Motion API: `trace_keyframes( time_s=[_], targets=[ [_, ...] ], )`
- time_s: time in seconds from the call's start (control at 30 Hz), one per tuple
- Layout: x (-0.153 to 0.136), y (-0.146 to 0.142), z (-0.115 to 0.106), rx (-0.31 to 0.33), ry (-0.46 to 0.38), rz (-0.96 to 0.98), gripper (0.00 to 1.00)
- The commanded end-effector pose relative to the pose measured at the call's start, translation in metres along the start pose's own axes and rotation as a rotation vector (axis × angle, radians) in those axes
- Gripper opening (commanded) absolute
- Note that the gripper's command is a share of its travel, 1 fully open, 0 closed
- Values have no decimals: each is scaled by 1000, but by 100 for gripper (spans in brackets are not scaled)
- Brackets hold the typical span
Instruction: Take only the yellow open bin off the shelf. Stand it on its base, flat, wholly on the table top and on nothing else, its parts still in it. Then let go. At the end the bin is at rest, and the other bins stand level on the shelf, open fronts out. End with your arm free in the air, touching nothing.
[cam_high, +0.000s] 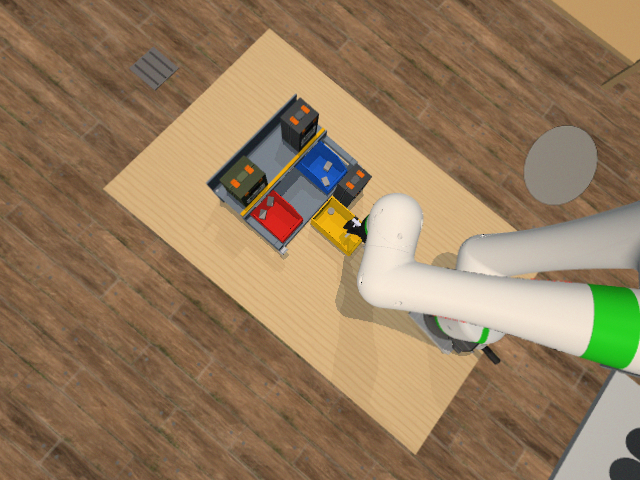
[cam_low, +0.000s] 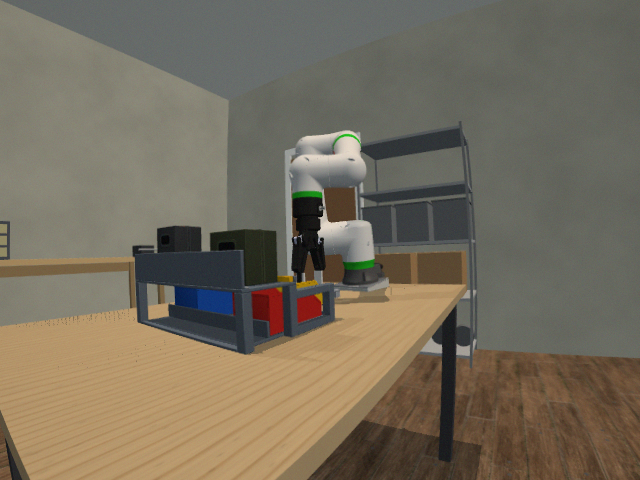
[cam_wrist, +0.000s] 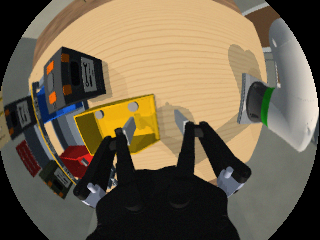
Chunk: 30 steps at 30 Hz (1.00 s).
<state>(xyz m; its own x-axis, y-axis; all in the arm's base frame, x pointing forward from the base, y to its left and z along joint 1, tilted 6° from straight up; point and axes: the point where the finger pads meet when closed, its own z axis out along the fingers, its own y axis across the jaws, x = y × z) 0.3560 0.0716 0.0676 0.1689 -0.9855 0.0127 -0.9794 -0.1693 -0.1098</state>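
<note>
The yellow bin (cam_high: 324, 220) (cam_low: 319, 296) (cam_wrist: 97, 132) sits in front of the shelf (cam_high: 266, 149) (cam_low: 190, 268) (cam_wrist: 36, 107), its long axis pointing out from the shelf front. From the wrist I see two round pieces (cam_high: 331, 210) (cam_wrist: 133, 106) inside, which the side view hides. The fingers (cam_high: 355, 227) (cam_low: 308, 270) stand about half open around its outer end, gripping nothing.

the bin (cam_high: 330, 229) (cam_wrist: 107, 122) is yellow, the gripper (cam_high: 355, 227) (cam_low: 308, 260) (cam_wrist: 154, 119) black, the table top (cam_high: 299, 299) (cam_low: 180, 392) (cam_wrist: 175, 45) tan with wood-grain stripes.
</note>
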Motion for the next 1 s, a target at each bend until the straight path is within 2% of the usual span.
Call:
trace_keyframes(
  time_s=[0.0, 0.63, 0.8, 0.97],
  targets=[
    [0, 0, 0, 0, 0, 0, 57],
    [0, 0, 0, 0, 0, 0, 57],
    [0, 0, -40, 0, 0, 0, 57],
    [0, 0, -40, 0, 0, 0, 57]
  ],
)
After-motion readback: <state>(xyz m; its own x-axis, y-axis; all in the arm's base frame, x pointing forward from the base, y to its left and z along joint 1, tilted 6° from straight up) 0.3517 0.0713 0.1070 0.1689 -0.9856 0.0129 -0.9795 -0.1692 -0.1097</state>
